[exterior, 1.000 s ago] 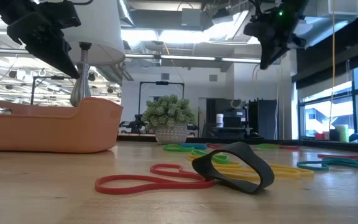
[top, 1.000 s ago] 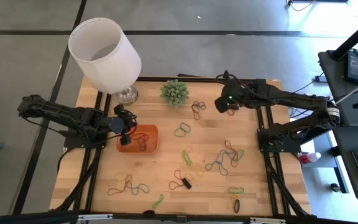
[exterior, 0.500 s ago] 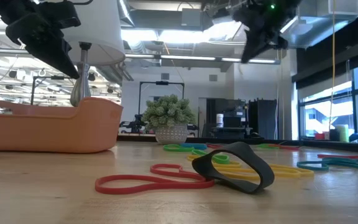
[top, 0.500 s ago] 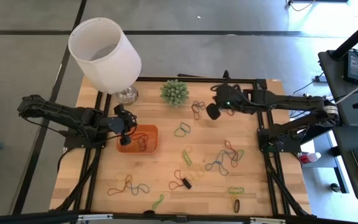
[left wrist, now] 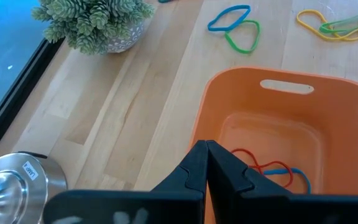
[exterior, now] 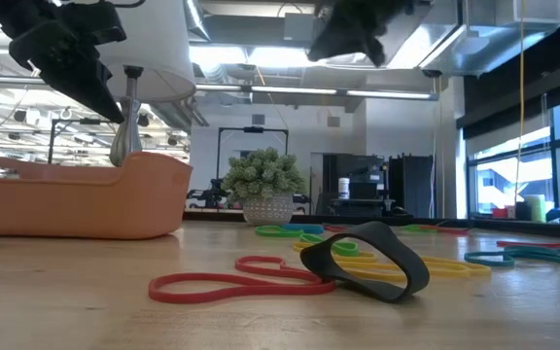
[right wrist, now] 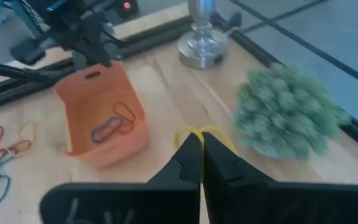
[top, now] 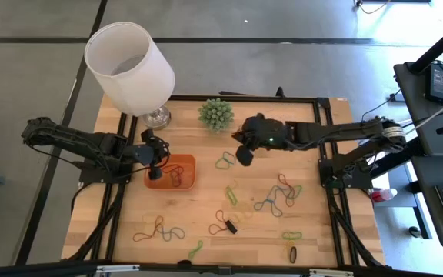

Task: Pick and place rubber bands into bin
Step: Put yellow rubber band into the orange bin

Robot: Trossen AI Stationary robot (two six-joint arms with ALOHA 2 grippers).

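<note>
The orange bin [top: 184, 163] sits left of the table's middle, with red and blue rubber bands [left wrist: 272, 171] lying in it. My left gripper [top: 158, 165] hangs shut and empty just above the bin's left end [left wrist: 207, 146]. My right gripper [top: 241, 158] is in the air right of the bin, near the spiky plant [top: 215, 114], shut on a yellow rubber band [right wrist: 194, 132]. Several loose rubber bands [top: 275, 196] lie flat across the table's near half. My right gripper pinches the yellow band between its two shut fingertips [right wrist: 191, 152]. The band's loop [right wrist: 219, 132] arcs out past the tips on both sides. The fingers slant down toward the table's left side, and the band is lifted clear of the table.
A white-shaded lamp [top: 129, 65] stands at the far left corner on its metal base [top: 156, 117]. A green and blue pair of bands [top: 225, 160] lies under my right gripper. More bands lie near the front [top: 160, 229]; a black one [exterior: 372, 258] lies close to the low camera.
My right gripper has swung from the table's far right side toward the left, closer to the plant and the bin. It has tipped up from pointing steeply down to a shallower slant and has stayed shut.
</note>
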